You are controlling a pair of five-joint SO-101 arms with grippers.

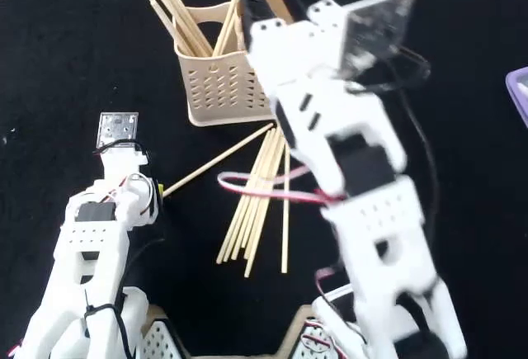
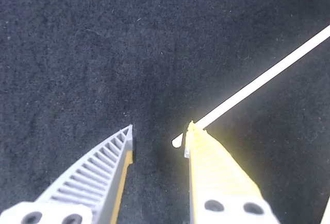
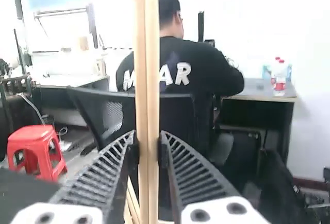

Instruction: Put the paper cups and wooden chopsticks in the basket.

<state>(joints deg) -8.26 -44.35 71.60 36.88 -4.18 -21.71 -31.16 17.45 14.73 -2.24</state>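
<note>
Pinching wooden chopsticks [image 3: 146, 54], my right gripper [image 3: 147, 149] hangs with the basket [image 1: 221, 87] below it. My left gripper [image 2: 157, 134]: spread, single chopstick [image 2: 263, 77] end at its yellow finger [image 2: 211, 167].

I think I work in an office-like lab room. I see a desk [image 3: 268, 96] with bottles [image 3: 278, 74] on it, a black mesh chair [image 3: 103, 113], a red stool [image 3: 32, 144] and white walls [image 3: 309, 28]. My own table [image 1: 74, 54] is covered with black cloth.

White arms [image 1: 363, 194] — grey-and-yellow left hand [image 2: 160, 126]
</note>
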